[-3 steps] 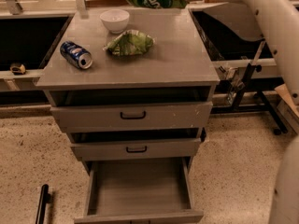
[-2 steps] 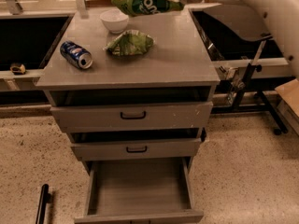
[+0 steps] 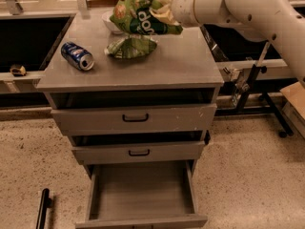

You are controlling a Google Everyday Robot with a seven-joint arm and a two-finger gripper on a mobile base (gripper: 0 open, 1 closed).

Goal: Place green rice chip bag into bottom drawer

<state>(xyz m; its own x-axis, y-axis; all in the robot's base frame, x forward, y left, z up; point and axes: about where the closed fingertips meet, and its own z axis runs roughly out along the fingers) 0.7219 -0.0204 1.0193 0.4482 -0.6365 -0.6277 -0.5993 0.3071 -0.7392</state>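
The gripper (image 3: 163,9) is pinching the green rice chip bag (image 3: 136,18) above the cabinet (image 3: 157,68); it could be slipping free, missing the bottom drawer (image 3: 143,192).

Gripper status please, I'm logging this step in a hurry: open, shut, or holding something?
Gripper: shut on the green rice chip bag, held up above the back of the cabinet top.

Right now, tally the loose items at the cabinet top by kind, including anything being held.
Snack bags: 2, the green rice chip bag held by the gripper above the cabinet top, and a paler green bag lying on it
Cans: 1, the blue can
Bowls: 1, the white bowl
Total: 4
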